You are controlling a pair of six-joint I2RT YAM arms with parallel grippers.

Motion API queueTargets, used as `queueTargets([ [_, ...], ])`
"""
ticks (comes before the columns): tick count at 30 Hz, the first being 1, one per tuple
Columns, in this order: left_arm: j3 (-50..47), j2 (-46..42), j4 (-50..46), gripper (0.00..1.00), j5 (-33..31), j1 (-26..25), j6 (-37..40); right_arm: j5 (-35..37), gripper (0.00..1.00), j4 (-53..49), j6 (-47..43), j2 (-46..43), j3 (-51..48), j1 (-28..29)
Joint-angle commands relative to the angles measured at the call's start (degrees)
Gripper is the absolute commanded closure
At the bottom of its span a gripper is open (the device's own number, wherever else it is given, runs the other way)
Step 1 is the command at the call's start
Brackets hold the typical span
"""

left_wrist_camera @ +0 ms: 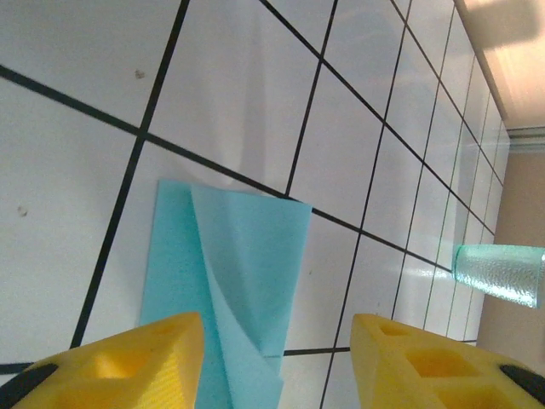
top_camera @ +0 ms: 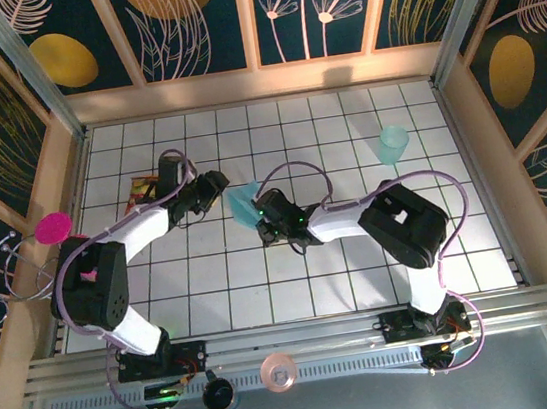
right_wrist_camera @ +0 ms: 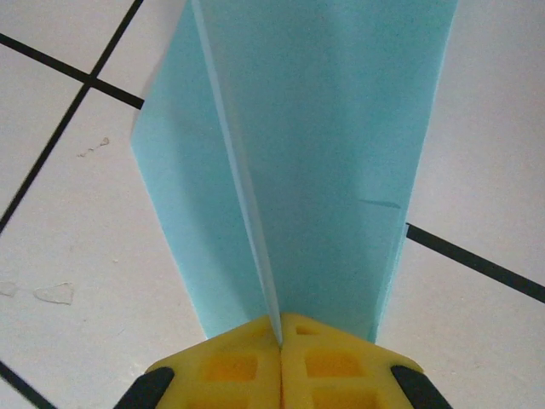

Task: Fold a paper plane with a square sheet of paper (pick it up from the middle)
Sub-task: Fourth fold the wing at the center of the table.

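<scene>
The light-blue paper is folded into a narrow paper plane (top_camera: 243, 204) with creased wings, lying near the middle of the tiled table (top_camera: 363, 273). My right gripper (right_wrist_camera: 279, 334) is shut on the plane's raised centre ridge, and the wings (right_wrist_camera: 332, 162) spread out on both sides ahead of it. In the top view the right gripper (top_camera: 262, 216) sits just right of the paper. My left gripper (left_wrist_camera: 277, 341) stands open over the plane (left_wrist_camera: 234, 264). Its yellow fingers (left_wrist_camera: 162, 358) are wide apart and touch nothing. From above, the left gripper (top_camera: 217, 186) is just left of the paper.
A translucent pale-teal cup (top_camera: 393, 144) stands at the back right of the table, also seen as the cup (left_wrist_camera: 502, 273) at the right edge. A red and yellow packet (top_camera: 142, 189) lies behind the left arm. A pink roll (top_camera: 277, 371) and a black cup (top_camera: 218, 393) sit on the near rail.
</scene>
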Motion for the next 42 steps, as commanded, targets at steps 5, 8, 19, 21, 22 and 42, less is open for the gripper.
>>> queueTargets([
  [5,-8.2,-3.5,9.4,0.51,6.5,-0.5,-1.7,-15.0,0.94,0.5,4.3,-2.5,-1.8,-4.0],
  [8,-11.3,-3.3,14.0,0.52,9.2,-1.5,-3.3,-18.1,0.94,0.5,5.4,-2.7,-1.7,-5.1],
  [19,-15.4,1.2,23.8,0.55,12.2,-6.4,-7.0,-24.3,0.94,2.8,9.1,-2.3,-3.4,-7.7],
  [21,-14.8,1.6,23.2,0.55,12.0,-6.6,-6.3,-24.6,0.94,3.5,9.6,-2.3,-3.9,-7.9],
  [22,-14.6,1.8,22.7,0.55,11.8,-6.6,-5.8,-24.8,0.94,4.0,9.8,-2.3,-4.2,-8.0],
  [42,-10.2,5.2,13.8,0.58,6.6,-7.1,-0.6,-27.6,0.93,13.3,12.3,-3.0,-10.2,-9.1],
])
